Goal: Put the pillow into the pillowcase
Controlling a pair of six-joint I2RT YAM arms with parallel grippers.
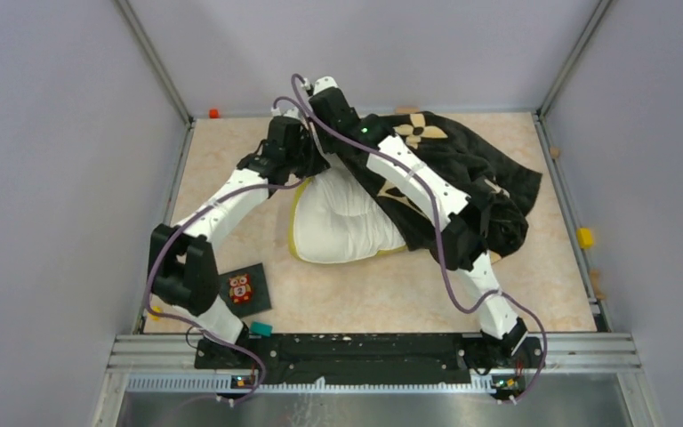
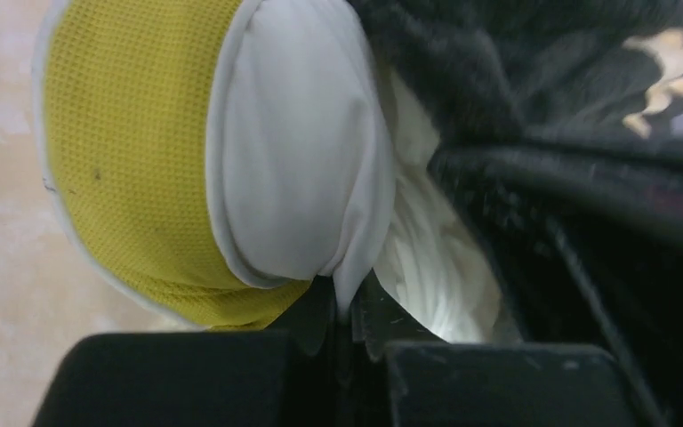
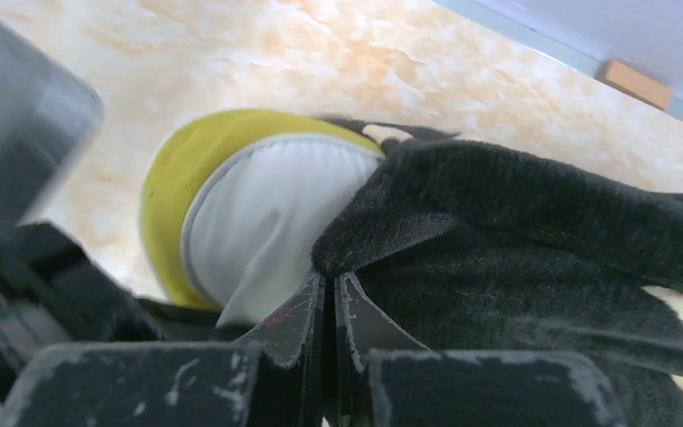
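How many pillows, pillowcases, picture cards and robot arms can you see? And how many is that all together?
pillow: 1
pillowcase: 1
owl card: 1
arms: 2, the left arm and the right arm
Total: 5

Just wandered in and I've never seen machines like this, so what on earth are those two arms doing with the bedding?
Two robot arms are fitting a white pillow into a black flowered pillowcase on the table. The left pincer is shut on a fold of the pillow's cover, and the right pincer is shut on the pillowcase's edge right beside it. At this point the case covers only the pillow's right side; the rest lies bare.
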